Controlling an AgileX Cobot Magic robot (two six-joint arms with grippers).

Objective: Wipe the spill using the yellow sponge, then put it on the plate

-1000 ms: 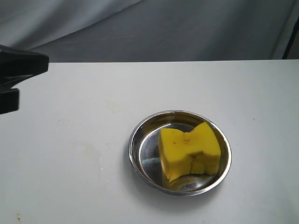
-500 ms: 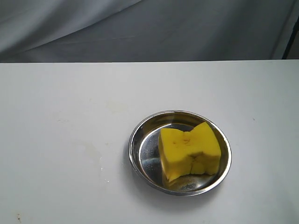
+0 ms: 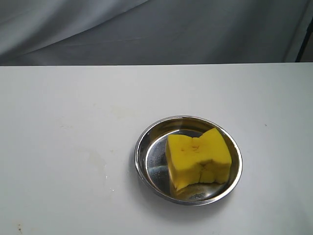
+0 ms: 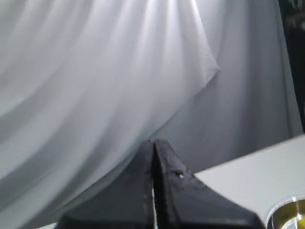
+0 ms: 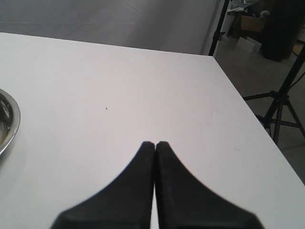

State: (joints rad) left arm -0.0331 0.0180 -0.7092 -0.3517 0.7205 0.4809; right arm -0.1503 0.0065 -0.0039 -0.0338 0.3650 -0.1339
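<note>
Both hands are pressed together and empty: left hand and right hand, each clear of the plate. In the plate lies the yellow sponge, toward the tabletop's near edge. No spill shows. The task looks finished, and only parking the arms seems left.

Bright yellow sponge; shiny silver plate; white table

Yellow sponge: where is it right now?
Exterior view: the yellow sponge lies inside the plate, toward its right side; the plate sits on the table, right of centre, low in the picture.
</note>
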